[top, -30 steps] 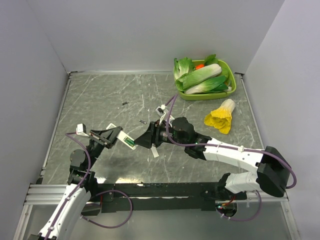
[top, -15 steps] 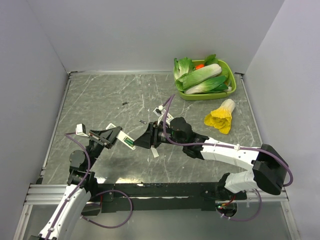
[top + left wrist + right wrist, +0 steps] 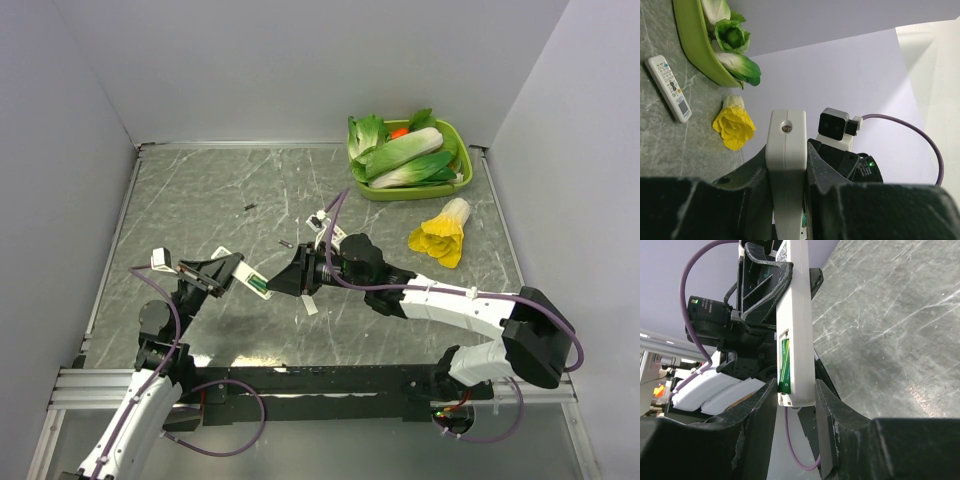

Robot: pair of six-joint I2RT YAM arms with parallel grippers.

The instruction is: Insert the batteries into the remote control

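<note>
Overhead, the left gripper (image 3: 222, 268) was clamped shut on the remote control (image 3: 254, 281), holding it raised. The remote's long axis ran from that gripper straight toward the right gripper (image 3: 287, 279). Its free end lay between the right fingers (image 3: 760, 415), one along each long side. Touching or a sliver apart: could not tell, so the right grip was left undetermined. The open rear compartment faced the right wrist camera, with a green battery (image 3: 784, 365) seated near the free end. A second battery was not made out. Judgement: the right arm was nearer for any seating push.
</note>
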